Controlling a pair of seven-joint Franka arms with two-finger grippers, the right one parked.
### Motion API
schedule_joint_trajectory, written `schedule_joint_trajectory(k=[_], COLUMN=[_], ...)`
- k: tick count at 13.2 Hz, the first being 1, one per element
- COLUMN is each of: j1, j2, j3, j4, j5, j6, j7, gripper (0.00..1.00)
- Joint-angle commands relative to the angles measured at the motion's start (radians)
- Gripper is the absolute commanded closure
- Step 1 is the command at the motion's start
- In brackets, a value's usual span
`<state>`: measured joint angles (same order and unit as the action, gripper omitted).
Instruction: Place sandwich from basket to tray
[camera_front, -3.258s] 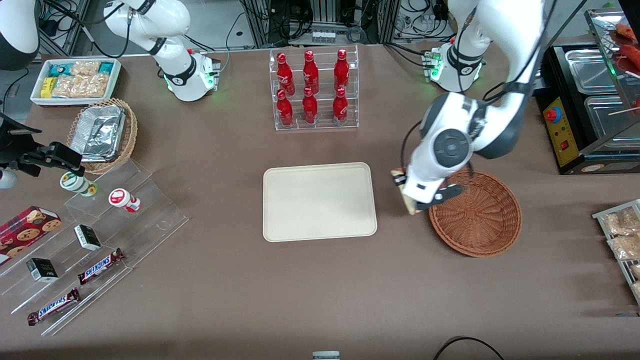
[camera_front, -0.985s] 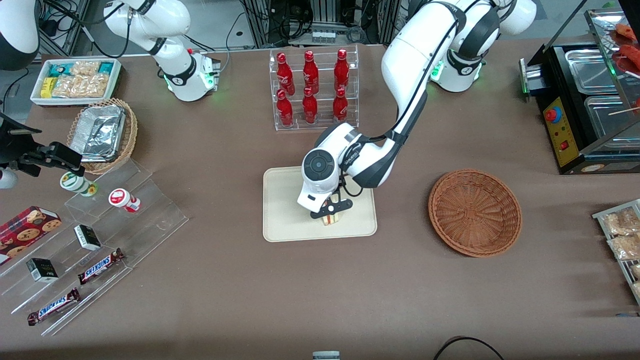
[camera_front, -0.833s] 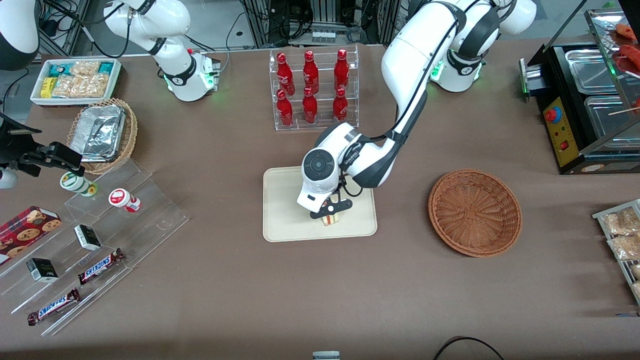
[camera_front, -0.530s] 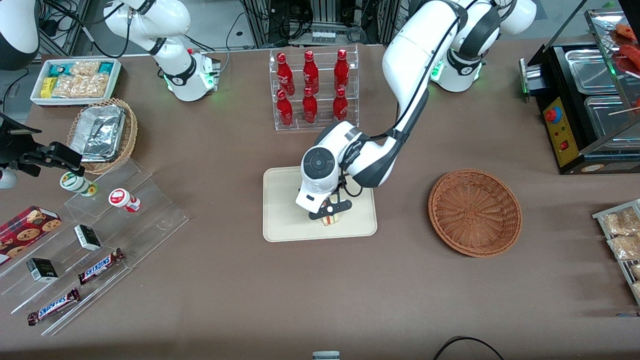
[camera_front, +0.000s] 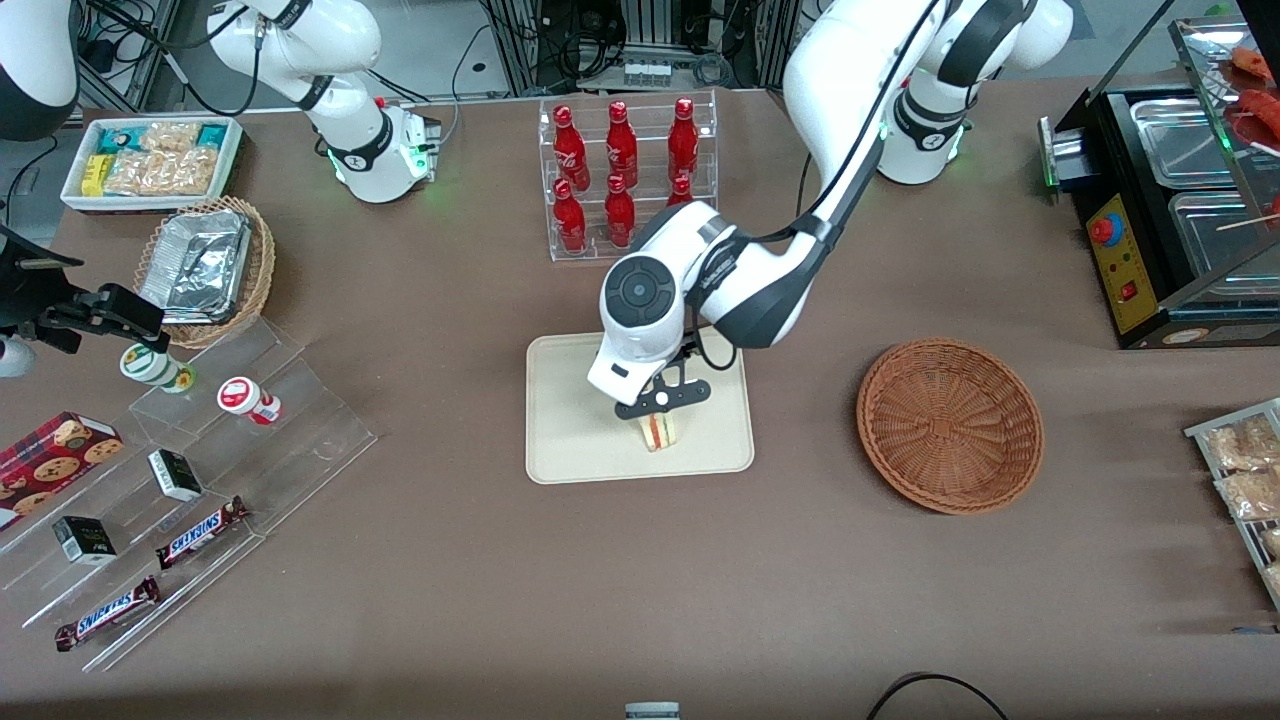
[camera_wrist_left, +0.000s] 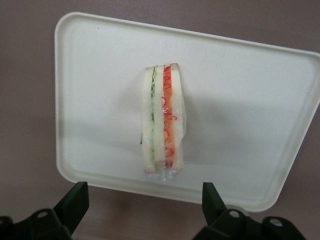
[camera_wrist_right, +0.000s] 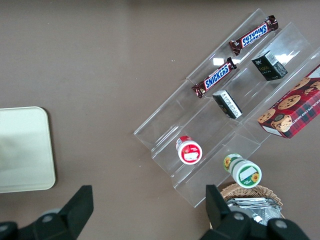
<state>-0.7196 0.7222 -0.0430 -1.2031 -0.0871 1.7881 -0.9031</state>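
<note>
The sandwich (camera_front: 658, 431) (camera_wrist_left: 162, 120) stands on its edge on the cream tray (camera_front: 570, 420) (camera_wrist_left: 100, 75), red and green filling showing between pale bread. My left gripper (camera_front: 661, 397) (camera_wrist_left: 145, 207) hangs open just above the sandwich, its black fingers (camera_wrist_left: 75, 202) spread wide with nothing between them. The reddish-brown wicker basket (camera_front: 950, 425) sits empty beside the tray, toward the working arm's end of the table.
A clear rack of red bottles (camera_front: 625, 175) stands farther from the front camera than the tray. A tan basket with foil containers (camera_front: 205, 265), a white snack bin (camera_front: 150, 160) and clear steps with candy bars (camera_front: 190, 500) lie toward the parked arm's end.
The gripper carried the sandwich from the basket to the tray, set it down, let go and has now risen off it with its fingers spread.
</note>
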Motion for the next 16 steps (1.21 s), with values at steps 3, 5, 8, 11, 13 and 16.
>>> schedule_joint_trajectory(k=[3,5,8,11,13,16], j1=[0.122,0.163,0.281,0.287,0.287,0.287], j2=[-0.087,-0.127,-0.203,-0.338,-0.417,-0.501], j3=[0.003,0.009,-0.009,0.096,0.168,0.241], j4=[-0.021,-0.027,-0.116,-0.246,-0.315,-0.357], j5=[-0.028,-0.033,-0.033,-0.033,-0.033,-0.034], j6=[-0.139,-0.211,-0.223,-0.231,-0.231,-0.254], j7=[0.280,0.299,0.399,0.619,0.722,0.750], gripper=[0.00,0.00,0.00,0.00,0.00,0.00])
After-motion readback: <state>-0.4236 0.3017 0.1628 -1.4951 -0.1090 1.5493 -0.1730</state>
